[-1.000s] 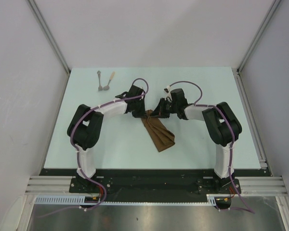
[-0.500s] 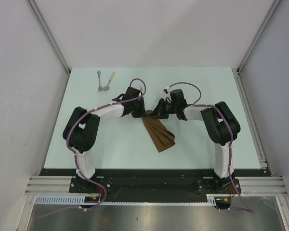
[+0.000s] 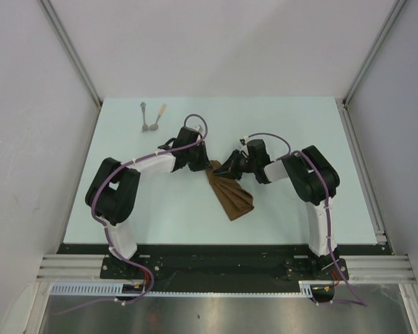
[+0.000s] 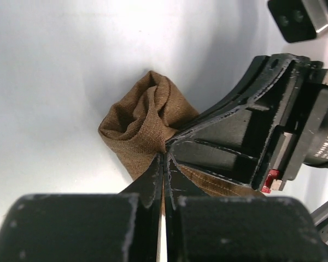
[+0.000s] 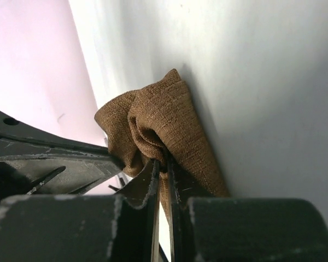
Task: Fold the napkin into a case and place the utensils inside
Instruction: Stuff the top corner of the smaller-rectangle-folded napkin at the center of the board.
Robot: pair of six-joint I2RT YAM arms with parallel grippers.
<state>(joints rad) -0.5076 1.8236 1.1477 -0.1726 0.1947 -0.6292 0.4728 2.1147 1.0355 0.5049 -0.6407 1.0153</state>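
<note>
The brown napkin (image 3: 231,195) lies bunched into a narrow, wrinkled strip in the middle of the table. Both grippers meet at its far end. My left gripper (image 3: 208,167) (image 4: 164,156) is shut, its tips pinching the gathered cloth (image 4: 142,121). My right gripper (image 3: 227,169) (image 5: 163,162) is shut on the same bunched end (image 5: 163,109), with cloth between its jaws. The two grippers almost touch, and each wrist view shows the other's fingers (image 4: 229,134) (image 5: 54,158). The utensils lie at the far left: a grey-handled one (image 3: 145,117) and a tan-handled one (image 3: 157,118).
The white table (image 3: 299,125) is bounded by metal rails, one along the right edge (image 3: 362,167). Grey walls stand on three sides. Purple cables loop over both arms.
My left gripper has shut on the napkin's far end. My right gripper has sunk slightly toward the cloth. The left arm's elbow has swung further left.
</note>
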